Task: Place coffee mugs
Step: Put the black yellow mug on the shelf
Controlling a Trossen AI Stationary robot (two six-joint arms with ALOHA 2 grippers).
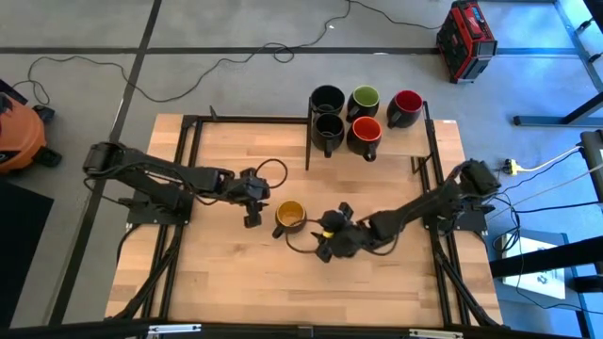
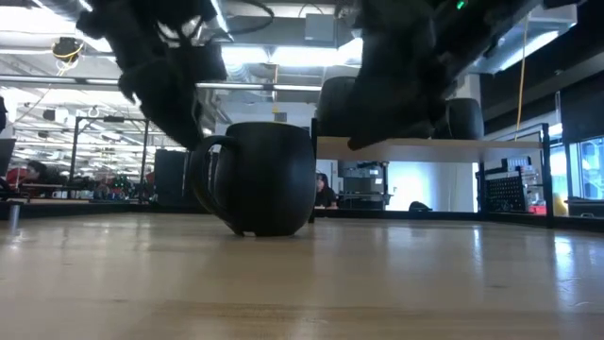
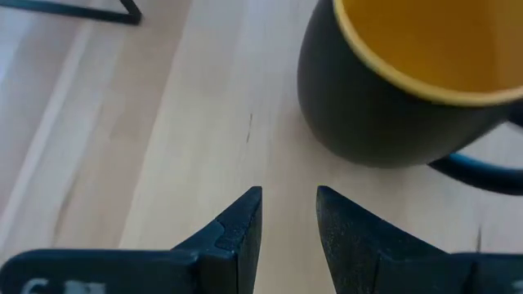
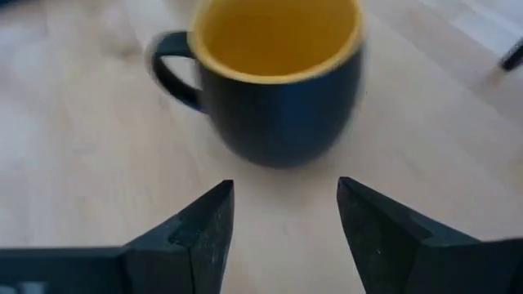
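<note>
Yellow mug (image 1: 290,217) is sitting upright on the counter (image 1: 226,282) mid-span, handle pointing toward the near edge, nothing gripping it. Right hand (image 4: 282,214) is sitting just beside it with fingers spread and empty, mug free in front of them; looks like a release. Left hand (image 3: 288,214) is pointing at the mug's other side, fingers parted, also empty, probably lining up to take it. Other five mugs (image 1: 363,115) are sitting clustered at the far edge toward the right corner, two rows: black, green, red behind; black, orange-red in front. Judging by that cluster, yellow is the last one to be placed there.
</note>
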